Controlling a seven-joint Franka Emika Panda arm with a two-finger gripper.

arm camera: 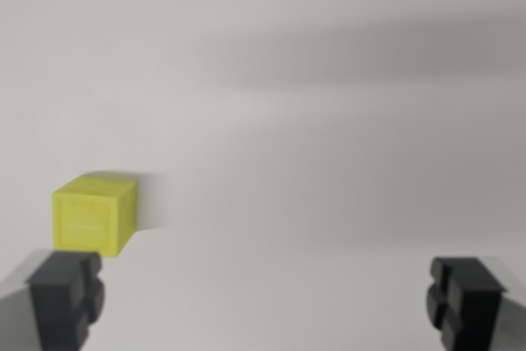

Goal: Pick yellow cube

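We see the yellow cube [94, 215] resting on a plain pale surface [329, 162] toward the wrist view's left, just beyond the left dark finger [66, 297]; whether the two touch we cannot tell, since the picture is blurred; our gripper [267, 302] has its jaws spread wide, holding nothing, the other finger [467, 302] well apart at the wrist view's right; the cube's near face carries a faint raised or printed mark, too blurred for us to read; a soft grey shadow crosses the upper surface.

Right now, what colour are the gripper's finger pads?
Dark grey to black, seen in the wrist view: pads of the open gripper.
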